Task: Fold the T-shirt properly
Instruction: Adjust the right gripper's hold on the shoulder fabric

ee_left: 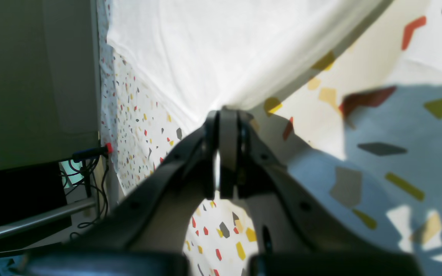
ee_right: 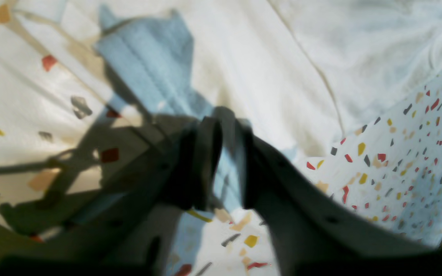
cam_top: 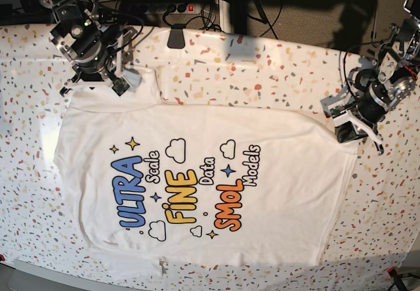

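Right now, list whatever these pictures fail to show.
- Right claw: right wrist view is motion-blurred; its fingertips are unclear.
- T-shirt's back: base view shows only the printed front.

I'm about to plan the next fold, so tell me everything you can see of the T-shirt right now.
The T-shirt is white, thin cotton by its look, spread print-up and mostly flat on the speckled table cover. Its print reads ULTRA Scale FINE Data SMOL Models in blue, yellow and orange, with stars and clouds. The left gripper pinches one edge shut, lifting it slightly. The right gripper is above a sleeve; whether it has clamped any cloth is unclear. Light wrinkles show.
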You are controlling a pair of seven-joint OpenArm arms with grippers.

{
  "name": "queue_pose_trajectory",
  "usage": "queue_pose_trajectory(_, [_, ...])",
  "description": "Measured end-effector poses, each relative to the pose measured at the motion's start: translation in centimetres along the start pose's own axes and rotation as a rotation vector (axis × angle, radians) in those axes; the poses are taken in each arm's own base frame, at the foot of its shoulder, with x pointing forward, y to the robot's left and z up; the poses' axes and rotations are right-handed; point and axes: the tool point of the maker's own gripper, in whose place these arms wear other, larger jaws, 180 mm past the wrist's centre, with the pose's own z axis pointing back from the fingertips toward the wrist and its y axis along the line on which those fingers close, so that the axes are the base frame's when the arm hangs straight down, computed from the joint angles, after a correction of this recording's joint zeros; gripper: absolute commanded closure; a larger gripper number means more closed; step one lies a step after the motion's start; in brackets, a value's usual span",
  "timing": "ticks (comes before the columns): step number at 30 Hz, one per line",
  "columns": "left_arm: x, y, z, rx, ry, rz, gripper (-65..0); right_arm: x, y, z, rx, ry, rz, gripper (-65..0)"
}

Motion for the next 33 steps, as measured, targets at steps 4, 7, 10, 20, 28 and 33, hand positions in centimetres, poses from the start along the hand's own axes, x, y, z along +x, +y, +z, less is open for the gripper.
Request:
queue_pose_trajectory(4, [0.0,0.0,0.0,0.0,0.0,0.0,0.0,0.9,1.8,0.2,0.098,-0.044,-0.086,-32.9])
queue_pose_trajectory(7, [0.0,0.0,0.0,0.0,0.0,0.0,0.0,2.8,3.0,0.7,0.158,-0.113,-0.154,-36.4])
queue_pose_trajectory(10, [0.0,0.0,0.0,0.0,-0.001,0.0,0.0,4.2,4.3,0.8,0.194,-0.157,-0.206,-36.4])
queue_pose_trajectory(20, [0.0,0.0,0.0,0.0,0.0,0.0,0.0,6.7,5.3,0.7,0.143,-0.212,-0.226,-36.4])
queue_pose_trajectory(28, [0.2,0.0,0.0,0.0,-0.012,0.0,0.0,5.1,5.4,0.0,0.127,-0.143,-0.198,-36.4])
queue_pose_trajectory(33, [0.5,0.0,0.0,0.0,-0.026,0.0,0.0,3.6,5.4,-1.4,0.099,-0.11,-0.163,-36.4])
